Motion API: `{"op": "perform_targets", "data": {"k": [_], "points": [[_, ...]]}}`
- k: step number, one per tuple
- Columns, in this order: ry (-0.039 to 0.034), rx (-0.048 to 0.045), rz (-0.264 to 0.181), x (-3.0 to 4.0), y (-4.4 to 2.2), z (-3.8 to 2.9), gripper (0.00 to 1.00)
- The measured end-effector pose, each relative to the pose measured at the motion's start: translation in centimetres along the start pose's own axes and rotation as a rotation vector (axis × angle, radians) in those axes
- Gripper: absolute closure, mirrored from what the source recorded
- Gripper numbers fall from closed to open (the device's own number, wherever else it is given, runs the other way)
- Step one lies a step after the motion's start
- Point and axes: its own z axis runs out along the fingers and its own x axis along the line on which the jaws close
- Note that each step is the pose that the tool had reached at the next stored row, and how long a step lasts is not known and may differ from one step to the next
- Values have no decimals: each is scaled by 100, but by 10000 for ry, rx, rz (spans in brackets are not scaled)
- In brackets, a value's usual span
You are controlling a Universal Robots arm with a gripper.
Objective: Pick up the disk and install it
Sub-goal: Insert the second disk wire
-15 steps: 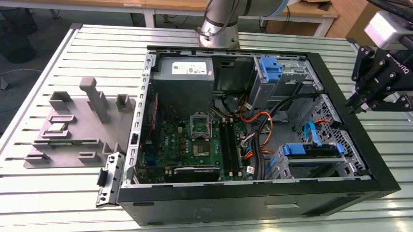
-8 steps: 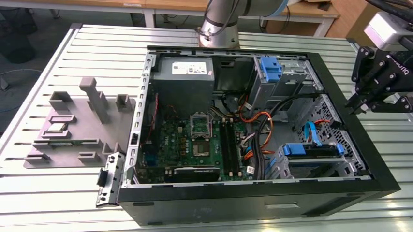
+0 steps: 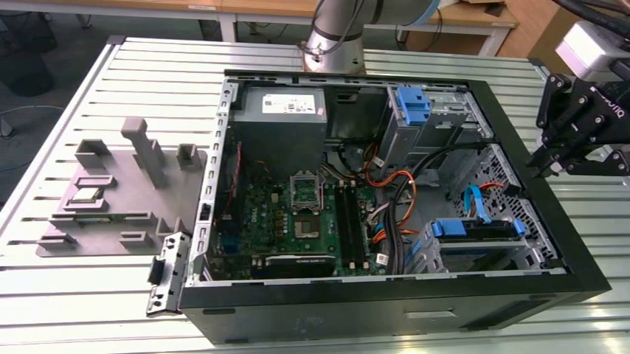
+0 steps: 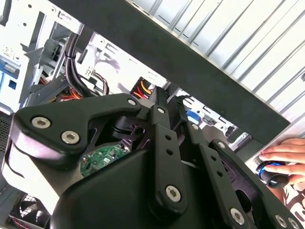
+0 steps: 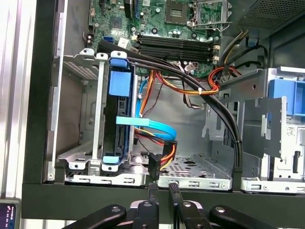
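On the slatted metal desk, an open computer case lies on its side with its interior facing up. Inside it, the green motherboard occupies the centre, and the grey power supply sits in the corner nearest the arm's base. A grey moulded fixture rests on the desk towards the exterior view's left, apart from the case.

The hand hangs above the case wall at the exterior view's right, clear of the case. In the first wrist view the hand has its two fingertips drawn narrow, with only a slim gap between them and nothing gripped. The same linkage fills the foreground of the second wrist view.

The disk appears to be seated in the metal drive cage, standing on edge between the cage walls with its blue rails visible at both ends; its label face cannot be confirmed from this angle. In the exterior view the disk sits in the corner of the case just below the hand. A light blue data cable and orange-and-yellow wires run just beside the cage.

A person's fingers rest on a dark round object beyond the case edge
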Motion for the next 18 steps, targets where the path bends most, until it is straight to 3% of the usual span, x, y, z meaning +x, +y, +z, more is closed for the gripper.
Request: {"op": "perform_targets", "data": {"k": [18], "points": [[0, 0, -1, 8, 30, 18, 77]]}}
